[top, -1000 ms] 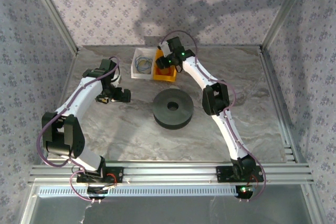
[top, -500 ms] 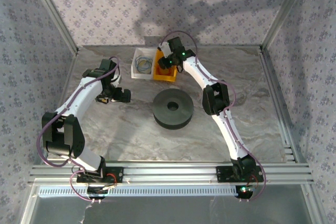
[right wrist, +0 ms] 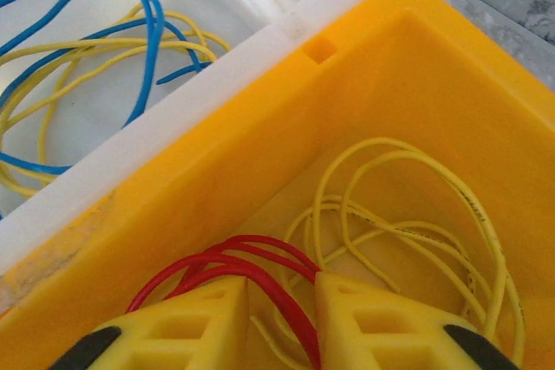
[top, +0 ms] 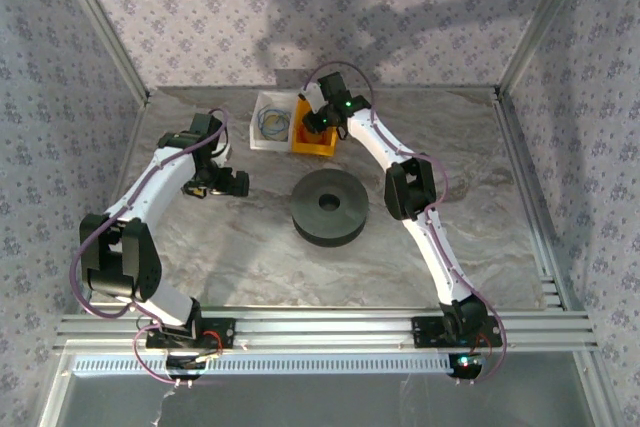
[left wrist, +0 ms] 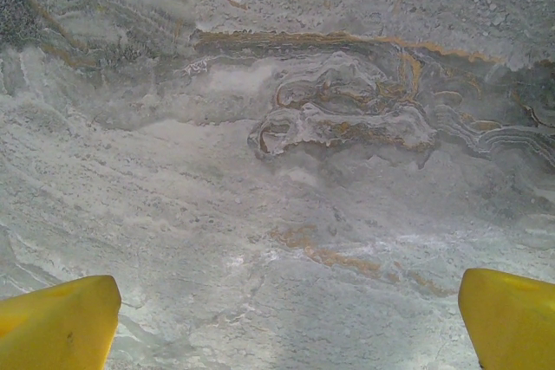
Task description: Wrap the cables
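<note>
Red cable (right wrist: pixel 234 257), frame bottom: we note right gripper (right wrist: pixel 282 292) jaws narrowing round it, not yet pinching, pickup imminent; left gripper (left wrist: pixel 286 322) jaws spread.

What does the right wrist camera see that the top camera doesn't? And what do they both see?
Right wrist view, up close: loops of red cable running between the right gripper's yellow fingertips, plus thin yellow wires lying in the orange bin. Top view instead: the dark grey spool on the marble table, with the left gripper to its left. Shared: the orange bin, the white bin beside it, and the blue wire inside that.
</note>
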You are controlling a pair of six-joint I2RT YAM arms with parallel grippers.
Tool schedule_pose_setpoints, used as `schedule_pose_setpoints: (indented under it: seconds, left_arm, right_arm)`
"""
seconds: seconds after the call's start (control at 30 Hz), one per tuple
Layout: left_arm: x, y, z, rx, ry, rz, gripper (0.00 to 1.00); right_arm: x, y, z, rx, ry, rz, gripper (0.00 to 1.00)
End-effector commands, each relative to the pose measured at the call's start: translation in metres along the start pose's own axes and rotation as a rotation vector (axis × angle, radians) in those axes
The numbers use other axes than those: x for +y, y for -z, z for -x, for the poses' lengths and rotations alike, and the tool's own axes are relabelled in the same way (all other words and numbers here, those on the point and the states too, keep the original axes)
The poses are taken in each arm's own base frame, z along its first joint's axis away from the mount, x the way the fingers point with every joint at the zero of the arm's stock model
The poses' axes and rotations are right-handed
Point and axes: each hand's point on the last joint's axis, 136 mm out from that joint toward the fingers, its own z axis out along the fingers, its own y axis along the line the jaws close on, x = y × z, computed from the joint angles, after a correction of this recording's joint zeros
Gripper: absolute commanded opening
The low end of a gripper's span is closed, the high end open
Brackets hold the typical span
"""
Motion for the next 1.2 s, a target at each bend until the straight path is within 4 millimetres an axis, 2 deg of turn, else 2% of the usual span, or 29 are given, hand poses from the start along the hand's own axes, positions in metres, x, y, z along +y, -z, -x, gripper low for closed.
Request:
schedule_pose_setpoints:
  seconds: [0.0,0.07,0.17,0.23,0.37,0.8,1.0,1.17]
  left_arm:
    - [0.0,0.001,-0.009,0.027,-0.015,0.001,1.0]
    - [0.0,0.001,-0.009,0.026,-0.017,0.003,1.0]
    - [0.0,0.001,-0.008,0.026,-0.016,0.002,1.0]
    - [0.0,0.002,-0.008,0.024,-0.015,0.003,1.0]
    - [-0.001,0.002,-0.007,0.021,-0.013,-0.002,1.0]
    - [-0.002,0.006,-0.006,0.007,-0.011,-0.012,1.0]
    - [-0.005,0.007,-0.002,-0.004,-0.008,-0.024,1.0]
    - [-0.007,0.011,0.004,-0.022,-0.008,-0.033,1.0]
  right_arm:
    - [0.0,-0.004,0.006,-0.016,0.017,-0.034,0.22]
    - [-0.003,0.001,0.012,-0.029,0.02,-0.047,0.15]
    - [-0.004,0.009,0.021,-0.049,0.031,-0.056,0.12]
    - [-0.004,0.016,0.028,-0.064,0.04,-0.055,0.05]
    - [-0.003,0.031,0.041,-0.091,0.055,-0.045,0.0]
    - [0.008,0.082,0.069,-0.151,0.08,0.012,0.0]
    - [0.015,0.101,0.067,-0.137,0.134,0.03,0.0]
    - [0.021,0.121,0.063,-0.132,0.109,0.084,0.0]
